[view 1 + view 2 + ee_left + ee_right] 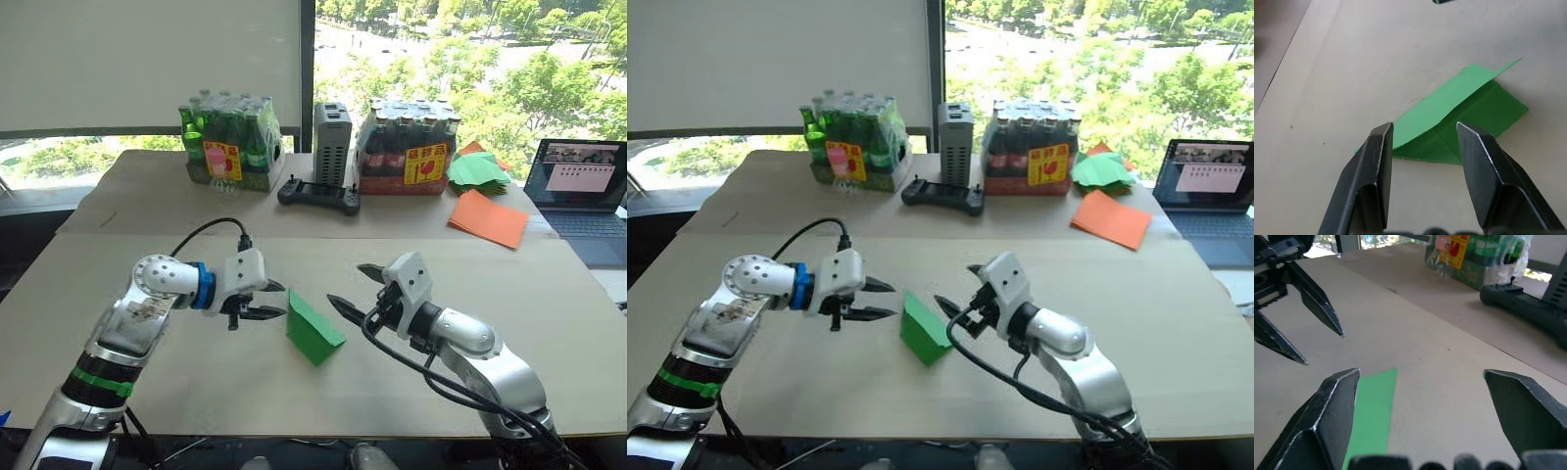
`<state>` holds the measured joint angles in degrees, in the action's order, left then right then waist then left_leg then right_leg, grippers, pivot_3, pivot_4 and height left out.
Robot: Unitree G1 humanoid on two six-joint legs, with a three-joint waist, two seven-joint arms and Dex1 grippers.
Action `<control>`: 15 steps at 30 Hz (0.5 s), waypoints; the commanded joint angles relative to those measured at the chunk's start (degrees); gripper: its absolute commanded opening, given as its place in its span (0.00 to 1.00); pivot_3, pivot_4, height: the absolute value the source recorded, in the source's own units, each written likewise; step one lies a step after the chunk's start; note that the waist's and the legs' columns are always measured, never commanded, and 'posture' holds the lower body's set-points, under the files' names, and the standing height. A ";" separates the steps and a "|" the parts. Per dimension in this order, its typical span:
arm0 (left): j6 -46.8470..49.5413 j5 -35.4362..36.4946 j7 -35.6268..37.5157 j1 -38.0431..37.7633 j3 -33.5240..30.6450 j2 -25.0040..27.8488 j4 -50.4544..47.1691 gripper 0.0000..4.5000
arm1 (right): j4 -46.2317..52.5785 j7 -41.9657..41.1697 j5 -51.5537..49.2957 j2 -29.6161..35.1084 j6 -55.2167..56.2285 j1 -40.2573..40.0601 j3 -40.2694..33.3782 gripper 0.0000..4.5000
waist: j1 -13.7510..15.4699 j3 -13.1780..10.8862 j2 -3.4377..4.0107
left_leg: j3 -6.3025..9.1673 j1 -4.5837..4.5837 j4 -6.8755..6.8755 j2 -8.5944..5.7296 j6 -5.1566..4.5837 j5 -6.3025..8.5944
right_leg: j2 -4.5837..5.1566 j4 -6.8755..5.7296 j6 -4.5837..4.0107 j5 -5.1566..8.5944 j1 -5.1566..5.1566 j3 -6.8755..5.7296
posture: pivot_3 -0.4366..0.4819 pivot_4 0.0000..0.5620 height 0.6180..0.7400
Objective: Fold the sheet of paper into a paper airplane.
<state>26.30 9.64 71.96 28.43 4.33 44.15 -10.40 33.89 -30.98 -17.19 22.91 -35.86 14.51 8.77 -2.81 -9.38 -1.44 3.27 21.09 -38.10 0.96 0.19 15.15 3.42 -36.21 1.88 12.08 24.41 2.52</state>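
The sheet of paper is bright green and folded into a small tent-like shape with one flap raised. It lies on the table between both grippers. My left gripper is open just left of the paper, its fingers pointing at the paper's edge without touching it. In the left wrist view the paper lies just beyond the open fingertips. My right gripper is open just right of the paper and holds nothing. The right wrist view shows a strip of the paper below its fingers and the left gripper opposite.
At the back of the table stand a pack of green bottles, a grey box, a black controller and a pack of dark bottles. A heap of green folded papers, orange sheets and a laptop are at the back right.
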 commanded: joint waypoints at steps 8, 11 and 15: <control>-0.73 6.35 -6.33 -7.69 -5.69 -3.12 1.81 0.49 | -2.98 7.45 13.21 0.05 2.05 -1.73 13.07 1.00 | 1.00 -0.01 -0.03 | -0.02 0.05 -0.04 -0.06 0.01 0.00 | 0.07 0.06 0.01 0.00 -0.05 -0.02 | 0.48 0.27 1.00; -0.08 8.87 -8.14 -8.71 -6.91 -5.13 0.48 0.49 | -4.46 8.09 16.10 0.31 3.37 -2.88 14.52 0.94 | 0.99 -0.01 -0.03 | -0.03 0.07 -0.06 -0.05 0.02 0.00 | 0.06 0.08 0.00 0.00 -0.03 -0.01 | 0.48 0.27 1.00; 0.12 10.50 -8.84 -9.05 -7.14 -4.82 -0.11 0.49 | -5.66 8.21 18.67 0.53 4.39 -3.89 15.25 0.66 | 0.41 -0.01 -0.03 | -0.02 0.02 -0.05 -0.03 0.01 0.00 | 0.03 0.02 -0.01 -0.01 -0.02 0.00 | 0.48 0.27 1.00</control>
<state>26.49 18.70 63.48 19.35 -1.42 38.55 -8.74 27.46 -23.00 0.01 23.32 -33.56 10.51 23.89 -2.40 -9.38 -1.47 3.26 21.09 -38.15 0.93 0.20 15.15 3.45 -36.22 1.87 12.07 24.38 2.53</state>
